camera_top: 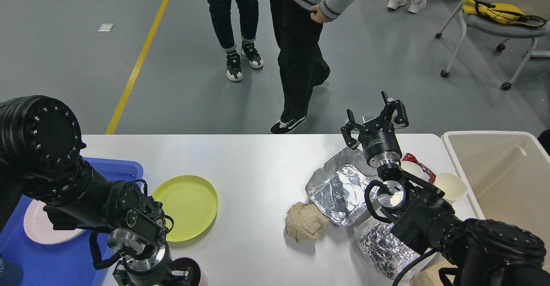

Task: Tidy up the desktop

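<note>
The white desktop (258, 165) holds a yellow plate (187, 206), a crumpled brown paper ball (306, 222), a foil tray (339, 189), crumpled foil (380, 245), two paper cups (451, 185) and a red wrapper (419, 161). My right gripper (374, 118) is open and empty, raised over the table's far edge behind the foil tray. My left gripper (152, 275) is at the bottom edge, near the plate's front, mostly cut off. A dark round thing (189, 265) sits beside it; whether it is held is hidden.
A blue tray (124, 168) with a pale plate (41, 230) is at the left. A beige bin (502, 178) stands at the right end. Two people (300, 62) stand just beyond the far edge. A chair (494, 24) is at the back right.
</note>
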Robot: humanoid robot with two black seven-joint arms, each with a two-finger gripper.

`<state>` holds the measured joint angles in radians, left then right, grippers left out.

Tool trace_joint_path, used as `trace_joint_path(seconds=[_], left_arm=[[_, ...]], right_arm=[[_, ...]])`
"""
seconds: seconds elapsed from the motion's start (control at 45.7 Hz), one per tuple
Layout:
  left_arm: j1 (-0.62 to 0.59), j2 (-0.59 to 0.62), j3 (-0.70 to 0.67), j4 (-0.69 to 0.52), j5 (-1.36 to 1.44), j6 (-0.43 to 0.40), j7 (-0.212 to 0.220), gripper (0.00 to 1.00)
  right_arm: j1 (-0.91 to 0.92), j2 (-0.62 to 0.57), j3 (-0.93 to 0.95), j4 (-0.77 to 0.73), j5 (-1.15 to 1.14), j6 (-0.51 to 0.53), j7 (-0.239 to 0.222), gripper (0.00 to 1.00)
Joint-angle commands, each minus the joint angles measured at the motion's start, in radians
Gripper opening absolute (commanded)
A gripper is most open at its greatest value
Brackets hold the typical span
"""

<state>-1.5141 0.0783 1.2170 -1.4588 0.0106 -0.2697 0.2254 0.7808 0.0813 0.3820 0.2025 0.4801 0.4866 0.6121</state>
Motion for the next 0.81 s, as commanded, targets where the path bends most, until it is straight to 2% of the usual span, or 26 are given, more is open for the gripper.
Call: trace_joint_path(seconds=[0.0, 0.197, 0.263, 0.328, 0.416, 0.481, 0.788], left_arm=[[0.005, 0.000, 0.001, 0.000, 0.000, 0.006, 0.022, 0.81], [0.017, 0.000, 0.002, 0.000, 0.002, 0.040, 0.022, 0.59], [0.018, 0.000, 0.002, 0.000, 0.002, 0.049, 0.019, 0.46], [0.021, -0.002, 0.002, 0.001, 0.002, 0.060, 0.019, 0.27], [0.021, -0.002, 0.002, 0.000, 0.009, 0.058, 0.023, 0.15], [0.021, -0.002, 0.002, 0.000, 0.012, 0.058, 0.022, 0.02], [0.015, 0.001, 0.006, -0.005, 0.014, 0.041, 0.017, 0.00]], right_arm=[[0.000, 0.000, 0.000, 0.000, 0.000, 0.001, 0.000, 1.00], [0.000, 0.000, 0.000, 0.000, -0.002, 0.001, 0.000, 1.00], [0.000, 0.000, 0.000, 0.000, -0.002, 0.001, 0.000, 1.00], [0.000, 0.000, 0.000, 0.000, -0.002, 0.001, 0.000, 1.00], [0.000, 0.000, 0.000, 0.000, -0.002, 0.000, 0.000, 1.00], [0.000, 0.000, 0.000, 0.000, -0.002, 0.001, 0.000, 1.00], [0.000, 0.000, 0.000, 0.000, -0.002, 0.000, 0.000, 1.00]])
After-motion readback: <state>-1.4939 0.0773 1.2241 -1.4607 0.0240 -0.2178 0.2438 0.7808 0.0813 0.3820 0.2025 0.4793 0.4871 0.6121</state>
